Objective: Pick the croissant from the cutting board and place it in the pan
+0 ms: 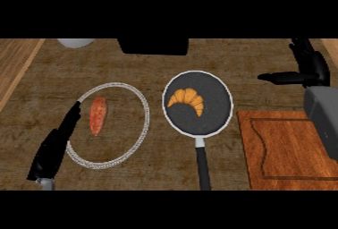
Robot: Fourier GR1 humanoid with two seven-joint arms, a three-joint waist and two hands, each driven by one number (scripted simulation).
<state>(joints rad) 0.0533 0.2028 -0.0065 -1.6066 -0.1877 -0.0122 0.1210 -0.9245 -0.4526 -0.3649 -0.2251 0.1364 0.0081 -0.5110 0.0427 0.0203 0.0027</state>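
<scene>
A golden croissant (187,100) lies inside the black pan (213,120), whose handle points toward the lower edge. To the right sits the reddish wooden cutting board (290,147), with nothing on it. My right hand (305,71) hovers at the upper right, above the board's far side, fingers relaxed and holding nothing. At the lower left my left hand (56,143) rests open, fingers pointing up, touching the rim of a plate.
A round plate (135,138) with a speckled rim holds a reddish sausage-like piece (98,115) left of the pan. A white bowl (76,42) and a dark box (153,45) stand at the counter's back edge.
</scene>
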